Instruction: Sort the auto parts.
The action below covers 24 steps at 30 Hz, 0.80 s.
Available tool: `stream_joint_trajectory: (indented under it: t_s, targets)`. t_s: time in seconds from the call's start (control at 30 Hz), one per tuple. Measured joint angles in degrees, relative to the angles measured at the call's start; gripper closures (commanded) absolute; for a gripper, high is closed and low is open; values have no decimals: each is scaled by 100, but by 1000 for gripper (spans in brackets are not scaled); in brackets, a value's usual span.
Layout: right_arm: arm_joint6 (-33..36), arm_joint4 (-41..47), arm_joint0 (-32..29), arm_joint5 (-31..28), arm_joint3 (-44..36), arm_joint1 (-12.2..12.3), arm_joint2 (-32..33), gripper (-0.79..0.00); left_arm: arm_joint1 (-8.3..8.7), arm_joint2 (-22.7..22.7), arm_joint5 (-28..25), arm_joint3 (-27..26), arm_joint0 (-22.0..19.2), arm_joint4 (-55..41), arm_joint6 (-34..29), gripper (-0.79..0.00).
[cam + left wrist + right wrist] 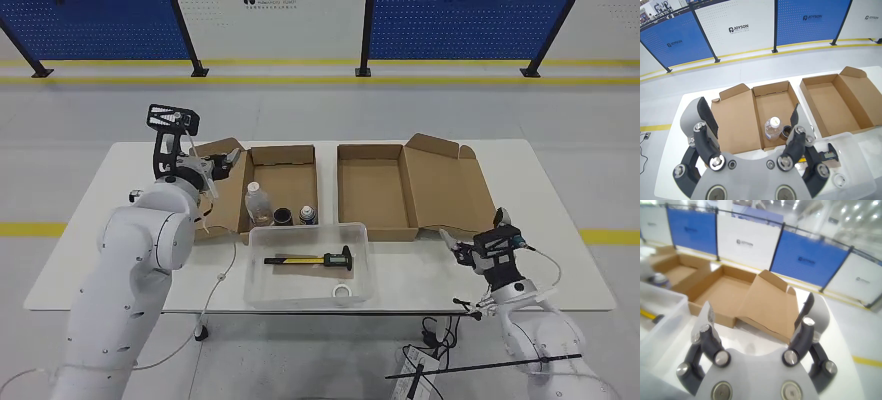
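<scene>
Fingers (795, 139) of the left gripper (749, 102) partly hide the caliper (829, 155) in the bin (863, 151).

I see a white table (560, 200) carrying the left cardboard box (285, 185) and the right cardboard box (375, 195), both open, side by side, with a clear plastic bin (305, 231) just in front of them.

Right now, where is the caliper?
In the top view the caliper lies in the clear bin at the middle of the table's near edge, in front of the two cardboard boxes, a white ring beside it.
</scene>
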Motion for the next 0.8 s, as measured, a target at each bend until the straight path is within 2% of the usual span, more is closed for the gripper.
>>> stream_joint_trajectory:
  t_s: [0.1, 0.33, 0.4, 0.63, 0.8]
  targets:
    - [262, -16, -20, -1039, -245, 73, 95, -785, 0, 0, 0, 0, 0, 0, 0, -785]
    - [977, 886, -124, -3393, -687, 234, 531, -785, 0, 0, 0, 0, 0, 0, 0, -785]
    - [987, 1028, -194, -3584, -713, 249, 630, -785, 0, 0, 0, 0, 0, 0, 0, -785]
    - [985, 1039, -200, -3574, -712, 248, 639, -785, -1, -1, -4, 2, 7, -6, 9, -785]
    - [983, 1011, -174, -3588, -734, 253, 593, -785, 18, -164, -380, -60, 324, -147, 176, -785]
